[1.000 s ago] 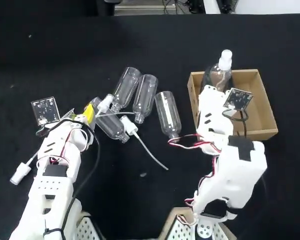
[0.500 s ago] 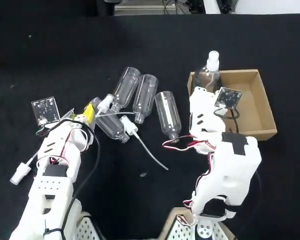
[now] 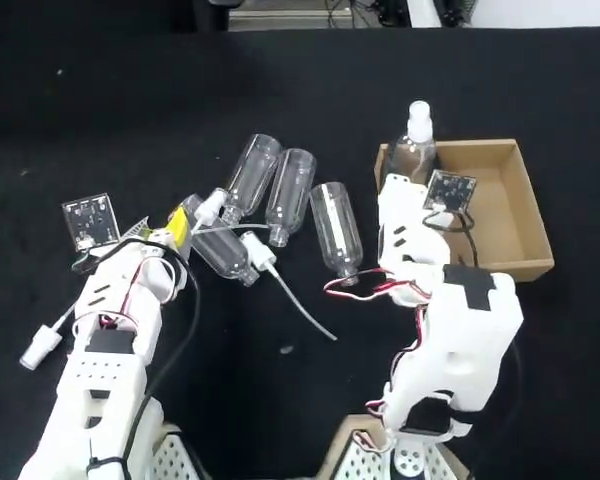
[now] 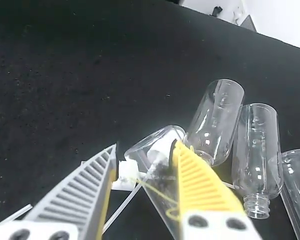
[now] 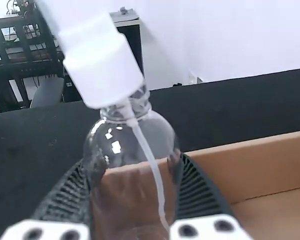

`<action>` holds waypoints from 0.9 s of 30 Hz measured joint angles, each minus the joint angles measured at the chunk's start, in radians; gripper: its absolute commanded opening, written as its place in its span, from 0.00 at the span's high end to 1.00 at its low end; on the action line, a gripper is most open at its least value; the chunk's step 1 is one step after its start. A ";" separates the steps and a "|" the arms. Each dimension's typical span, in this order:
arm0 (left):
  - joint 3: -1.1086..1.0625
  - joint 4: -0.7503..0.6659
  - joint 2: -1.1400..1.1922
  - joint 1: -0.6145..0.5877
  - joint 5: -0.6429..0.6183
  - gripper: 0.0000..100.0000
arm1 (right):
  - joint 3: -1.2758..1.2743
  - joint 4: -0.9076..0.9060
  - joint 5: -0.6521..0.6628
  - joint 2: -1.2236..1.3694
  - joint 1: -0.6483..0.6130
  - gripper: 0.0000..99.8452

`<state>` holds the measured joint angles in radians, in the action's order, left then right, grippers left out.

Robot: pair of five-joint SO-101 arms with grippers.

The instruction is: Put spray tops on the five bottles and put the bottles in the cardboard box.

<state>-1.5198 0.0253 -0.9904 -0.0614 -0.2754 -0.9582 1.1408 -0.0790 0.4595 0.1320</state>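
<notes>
My right gripper (image 3: 412,170) is shut on a clear bottle (image 3: 416,150) with a white spray top (image 3: 418,113), held upright at the back left corner of the cardboard box (image 3: 536,228). In the right wrist view the gripper (image 5: 132,170) clasps the bottle (image 5: 125,145) in front of the box wall (image 5: 250,160). My left gripper (image 3: 170,232) stands open beside a lying bottle (image 3: 218,250); in its wrist view the gripper (image 4: 145,146) frames that bottle's base (image 4: 157,142) and a spray top (image 4: 125,174). Four uncapped bottles (image 3: 290,190) lie between the arms.
Loose spray tops lie by the bottles: one (image 3: 208,208) near my left gripper, one (image 3: 258,252) with a long tube trailing to the table's middle, and one (image 3: 42,346) at the far left beside the left arm. The box interior (image 3: 500,205) holds nothing but the capped bottle.
My right arm has carried the capped bottle leftward, from over the box's inside to its back left corner. The left arm has stayed put.
</notes>
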 measured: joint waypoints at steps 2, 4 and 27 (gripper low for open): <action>0.000 0.000 0.000 0.000 0.000 0.83 | 0.000 0.000 0.003 0.000 0.000 0.99; 0.000 0.000 0.000 0.000 0.000 0.83 | 0.000 0.000 0.006 0.000 0.000 0.99; 0.000 0.000 0.000 0.000 0.000 0.83 | 0.000 0.000 0.006 0.000 0.000 0.83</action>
<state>-1.5198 0.0253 -0.9904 -0.0614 -0.2754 -0.9582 1.1408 -0.0729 0.4595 0.1320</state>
